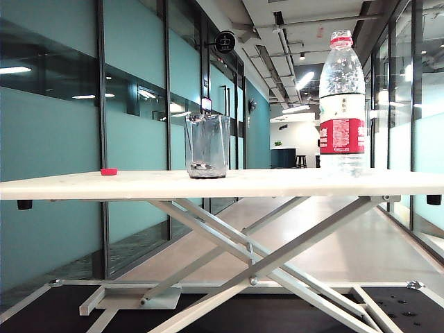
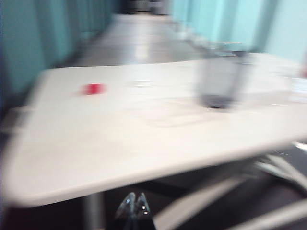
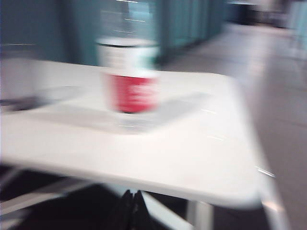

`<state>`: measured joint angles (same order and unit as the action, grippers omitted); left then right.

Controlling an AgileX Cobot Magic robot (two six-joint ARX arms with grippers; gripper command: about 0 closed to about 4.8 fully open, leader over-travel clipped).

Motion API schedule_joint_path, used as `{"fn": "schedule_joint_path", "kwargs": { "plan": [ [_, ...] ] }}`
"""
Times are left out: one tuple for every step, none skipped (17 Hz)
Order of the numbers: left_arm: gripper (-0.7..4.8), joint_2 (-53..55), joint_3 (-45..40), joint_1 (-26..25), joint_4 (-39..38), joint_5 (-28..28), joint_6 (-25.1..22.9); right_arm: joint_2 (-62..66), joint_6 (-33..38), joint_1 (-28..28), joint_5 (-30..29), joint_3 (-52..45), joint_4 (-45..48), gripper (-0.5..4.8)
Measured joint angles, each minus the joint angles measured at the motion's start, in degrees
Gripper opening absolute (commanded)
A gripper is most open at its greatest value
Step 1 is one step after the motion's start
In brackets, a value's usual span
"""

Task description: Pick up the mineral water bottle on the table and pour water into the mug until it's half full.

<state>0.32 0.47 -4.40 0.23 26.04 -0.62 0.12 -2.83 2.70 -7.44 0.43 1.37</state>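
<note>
1. Though hanging in front of and above the near edge of the counter (image 1: 277, 182), closed on nothing: left end effector (image 2: 135, 207) with tips drawn together as far as the blur allows, right end effector (image 3: 133, 200) with tips pressed shut
2. Nothing of the task done so far, judging from this: no grasp, no lift, no pour
3. Further in, on the countertop: the mug (image 1: 207, 146) upright near the middle, seemingly dry apart from its dark base; the mineral water bottle (image 1: 341, 104) upright well to the right of it, uncapped, apart from both end effectors
4. Left to do: reach and clamp the bottle, carry it over the mug, tilt, stop at half full
5. Only in the exterior view: full bottle height, open neck with red ring; no arm in sight; water level hard to read
6. Only in the wrist views: the end effectors themselves; from the left wrist, mug and cap across the countertop; from the right wrist, the red label straight ahead, all smeared by blur
</note>
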Motion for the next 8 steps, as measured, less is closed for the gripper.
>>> {"fn": "schedule_joint_path", "kwargs": {
  "plan": [
    [-0.05, 0.00, 0.00, 0.00, 0.00, 4.09, 0.11, 0.00, -0.02, 0.00, -4.07, 0.00, 0.52, 1.29],
    [-0.05, 0.00, 0.00, 0.00, 0.00, 6.12, 0.13, 0.00, -0.04, 0.00, -6.10, 0.00, 0.85, 3.61],
    [-0.05, 0.00, 0.00, 0.02, 0.00, 8.85, 0.17, 0.00, -0.02, 0.09, -9.01, 0.00, 2.27, 4.75],
    [-0.05, 0.00, 0.00, 0.02, 0.00, 10.54, 0.22, 0.00, 0.00, 0.07, -9.25, 0.00, 3.80, 4.74],
    [-0.05, 0.00, 0.00, 0.02, 0.00, 12.13, 0.26, 0.00, 1.14, 0.07, -9.16, 0.00, 6.97, 4.77],
    [-0.05, 0.00, 0.00, 0.02, 0.00, 12.87, 0.26, 0.02, 3.45, 0.07, -8.74, 0.00, 9.33, 4.79],
    [-0.05, 0.00, 0.00, 0.02, 0.00, 13.46, 0.26, 0.02, 4.79, 0.07, -8.04, 0.00, 11.19, 4.79],
    [-0.05, 0.00, 0.00, 0.02, 0.00, 13.68, 0.24, 0.04, 5.51, 0.22, -7.74, 0.02, 12.72, 4.79]
  ]
}}
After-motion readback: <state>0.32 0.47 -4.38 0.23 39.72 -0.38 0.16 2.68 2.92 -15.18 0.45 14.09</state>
